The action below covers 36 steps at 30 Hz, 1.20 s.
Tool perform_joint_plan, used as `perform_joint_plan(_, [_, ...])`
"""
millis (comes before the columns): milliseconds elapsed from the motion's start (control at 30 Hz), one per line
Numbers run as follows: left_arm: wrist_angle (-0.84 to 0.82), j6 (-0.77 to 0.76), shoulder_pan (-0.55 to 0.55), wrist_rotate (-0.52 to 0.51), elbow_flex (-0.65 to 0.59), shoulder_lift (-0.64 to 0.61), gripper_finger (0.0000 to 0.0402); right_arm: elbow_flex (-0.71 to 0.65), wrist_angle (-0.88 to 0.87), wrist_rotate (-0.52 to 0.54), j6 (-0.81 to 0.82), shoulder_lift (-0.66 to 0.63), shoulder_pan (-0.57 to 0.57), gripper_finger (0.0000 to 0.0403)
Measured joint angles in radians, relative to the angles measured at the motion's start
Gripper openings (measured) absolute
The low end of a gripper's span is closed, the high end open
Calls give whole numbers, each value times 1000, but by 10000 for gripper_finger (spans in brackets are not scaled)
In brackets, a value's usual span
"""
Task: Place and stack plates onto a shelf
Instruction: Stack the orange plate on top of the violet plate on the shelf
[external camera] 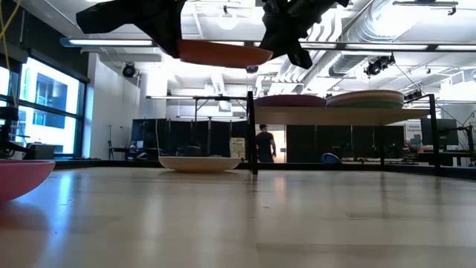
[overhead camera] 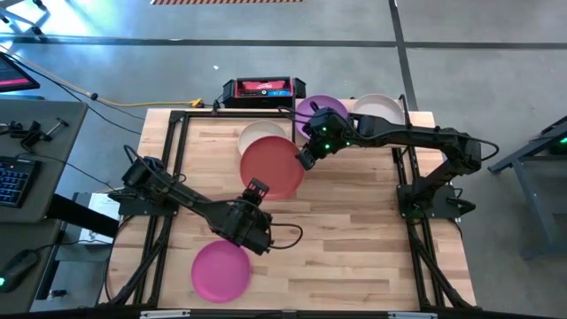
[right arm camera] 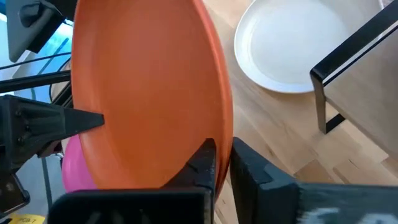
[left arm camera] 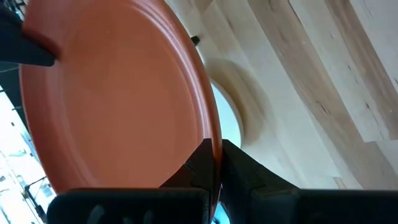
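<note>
A coral red plate (overhead camera: 273,167) hangs in the air between both grippers, roughly level in the low view (external camera: 223,53). My left gripper (overhead camera: 255,190) is shut on its near rim and my right gripper (overhead camera: 306,158) on its far-right rim. A white plate (overhead camera: 259,135) rests on its base on the table, partly under the red one. A magenta plate (overhead camera: 221,270) sits near the table's near edge. The shelf (external camera: 320,116) stands at the far right and carries a purple plate (overhead camera: 323,106) and a cream-topped stack (overhead camera: 379,108). My left gripper pinches the coral red plate's rim (left arm camera: 212,140) between its two fingers, coming in slanted downward from the table's near-left side. The plate is lifted clear of the table. My right gripper pinches the opposite rim (right arm camera: 225,134) between its two fingers, reaching slanted downward from the far-right side; the plate is clear of everything below.
A black and red box (overhead camera: 259,88) lies past the table's far edge. Black frame rails (overhead camera: 173,159) run along the table's left and right sides. Bare wood (overhead camera: 354,230) fills the middle and near right of the table. A person (external camera: 262,145) stands far off in the room.
</note>
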Motion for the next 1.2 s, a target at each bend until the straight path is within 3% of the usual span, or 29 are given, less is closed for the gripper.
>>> perform_joint_plan(233, [32,-34,0,8,0,0,7,0,0,-1,7,0,0,5])
perform_joint_plan(400, [53,-93,14,71,0,0,14,0,-1,8,6,0,1,2])
perform_joint_plan(700, [53,-228,56,217,2,-1,76,0,-3,21,1,0,-10,1])
perform_joint_plan(967, [45,-430,66,213,61,-1,126,0,-27,-3,-9,0,-64,0])
perform_joint_plan(1200, [-2,-481,64,192,175,-1,132,0,-51,-18,-22,-1,-124,1])
